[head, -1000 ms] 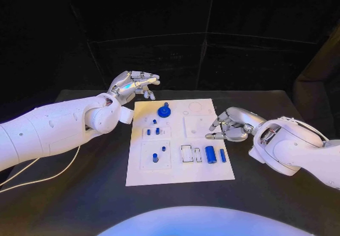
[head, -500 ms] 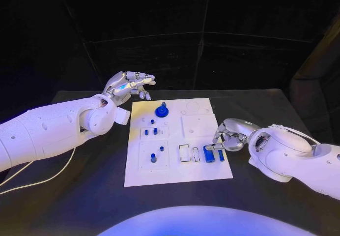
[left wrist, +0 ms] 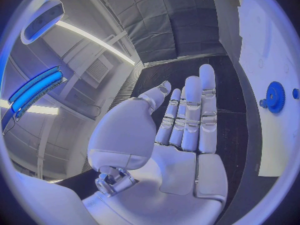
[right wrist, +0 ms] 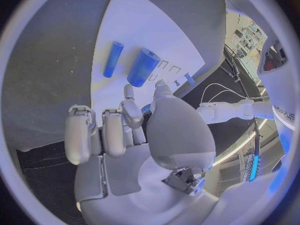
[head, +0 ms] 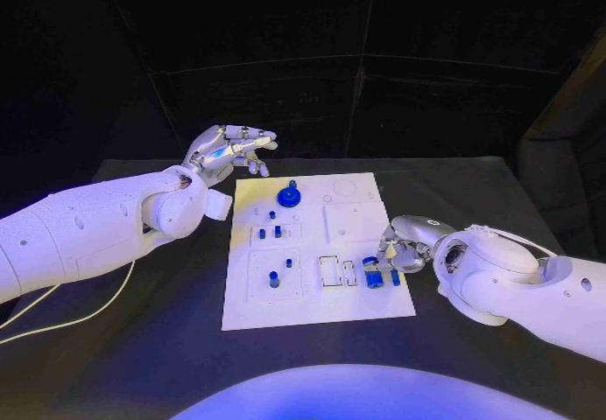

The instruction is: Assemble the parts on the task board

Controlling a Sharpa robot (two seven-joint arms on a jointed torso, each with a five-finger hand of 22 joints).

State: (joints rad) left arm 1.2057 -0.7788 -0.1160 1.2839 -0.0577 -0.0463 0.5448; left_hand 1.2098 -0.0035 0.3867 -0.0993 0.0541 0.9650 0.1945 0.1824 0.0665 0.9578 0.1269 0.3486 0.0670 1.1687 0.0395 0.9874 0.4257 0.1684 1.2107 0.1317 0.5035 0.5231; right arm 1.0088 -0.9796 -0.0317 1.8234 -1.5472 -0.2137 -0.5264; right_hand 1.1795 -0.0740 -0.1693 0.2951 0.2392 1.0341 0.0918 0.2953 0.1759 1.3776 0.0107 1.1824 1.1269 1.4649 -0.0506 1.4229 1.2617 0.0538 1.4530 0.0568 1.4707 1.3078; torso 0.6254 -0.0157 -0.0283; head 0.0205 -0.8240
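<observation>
The white task board (head: 316, 302) lies in the middle of the black table. A blue gear with a knob (head: 289, 197) (left wrist: 275, 96) stands near its far edge, and small blue pegs (head: 269, 232) stand further in. A thick blue cylinder (head: 373, 275) (right wrist: 142, 67) and a thin blue rod (head: 394, 276) (right wrist: 112, 59) lie side by side at its right side. My right hand (head: 405, 245) (right wrist: 134, 130) hovers just behind the cylinder, thumb and one finger reaching toward its end and the others curled, holding nothing. My left hand (head: 234, 147) (left wrist: 181, 130) hangs beyond the board's far left corner, fingers stretched out and empty.
A white cable (head: 76, 315) trails over the table at the left, under my left arm. Bare black table (head: 316, 367) lies between the board and the near edge. Empty slots (head: 331, 271) sit left of the cylinder.
My right hand has moved toward the near side along the board's right edge and come down to the thick cylinder. My left hand has barely moved.
</observation>
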